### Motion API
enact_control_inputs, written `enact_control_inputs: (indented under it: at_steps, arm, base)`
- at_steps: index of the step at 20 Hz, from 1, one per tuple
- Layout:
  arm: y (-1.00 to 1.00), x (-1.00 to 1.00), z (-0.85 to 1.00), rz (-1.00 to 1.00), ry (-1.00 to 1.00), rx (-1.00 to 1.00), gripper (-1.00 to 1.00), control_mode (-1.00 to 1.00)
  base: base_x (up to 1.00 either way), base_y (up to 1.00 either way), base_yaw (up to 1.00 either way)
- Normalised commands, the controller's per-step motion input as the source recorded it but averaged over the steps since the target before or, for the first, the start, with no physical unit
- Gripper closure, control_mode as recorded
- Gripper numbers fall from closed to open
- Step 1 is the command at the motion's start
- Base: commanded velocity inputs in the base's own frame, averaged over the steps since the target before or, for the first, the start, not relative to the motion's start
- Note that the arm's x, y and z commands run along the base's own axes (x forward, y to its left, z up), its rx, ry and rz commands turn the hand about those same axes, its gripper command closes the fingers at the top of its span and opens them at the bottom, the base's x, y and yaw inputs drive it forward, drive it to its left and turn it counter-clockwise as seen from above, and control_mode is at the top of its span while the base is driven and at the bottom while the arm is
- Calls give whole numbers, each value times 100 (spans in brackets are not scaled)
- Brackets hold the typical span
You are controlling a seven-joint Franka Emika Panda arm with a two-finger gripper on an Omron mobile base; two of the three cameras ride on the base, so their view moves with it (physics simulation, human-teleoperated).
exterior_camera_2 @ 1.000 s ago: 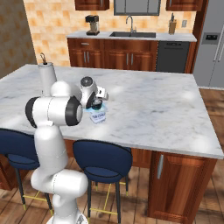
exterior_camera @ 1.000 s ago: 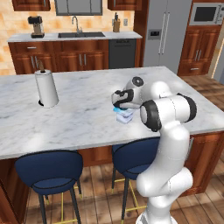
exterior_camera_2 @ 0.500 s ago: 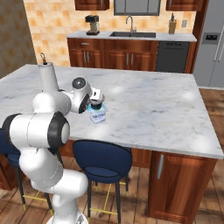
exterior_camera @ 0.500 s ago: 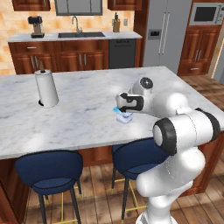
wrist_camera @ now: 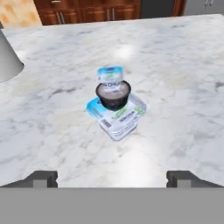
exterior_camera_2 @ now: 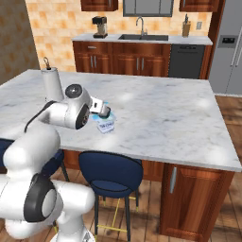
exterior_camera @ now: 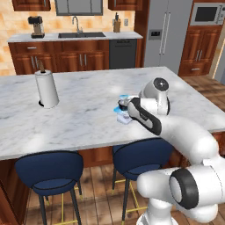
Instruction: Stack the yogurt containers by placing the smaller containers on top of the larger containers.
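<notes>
Hand view: fingers (wrist_camera: 112,178) spread wide and empty; dark cup (wrist_camera: 113,94) seated on the blue-lidded tub (wrist_camera: 117,116), straight ahead of them on the bench (wrist_camera: 183,87); tiny white cup (wrist_camera: 110,75) standing on the dark cup.

Large tub (wrist_camera: 117,118): label print blurred, unreadable; top partly covered by the dark cup (wrist_camera: 113,94) standing on it.
Small white cup (wrist_camera: 110,74): lower part visible; it rests on the dark cup.
Stack, left base view: largely masked by the forearm.
Fingers (wrist_camera: 41,179): only the tips visible at the bottom edge.
Paper towel roll (wrist_camera: 6,57): cut by the left edge.
</notes>
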Motion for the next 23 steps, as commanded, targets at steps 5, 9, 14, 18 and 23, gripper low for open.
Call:
enact_control_inputs:
  at_steps: [5,9,14,18,23]
  arm:
    - [-15,-100,56,-10,13,1,-100,-100]
    - [-21,-100,21,-7,1,1,-100,-100]
    - [-15,-100,10,0,-9,0,-100,-100]
    - [-5,-100,3,4,-19,0,-100,-100]
    - [-3,-99,13,2,-17,0,-100,-100]
  base:
    - [0,0,0]
    - [0,0,0]
    - [0,0,0]
    - [0,0,0]
    - [0,0,0]
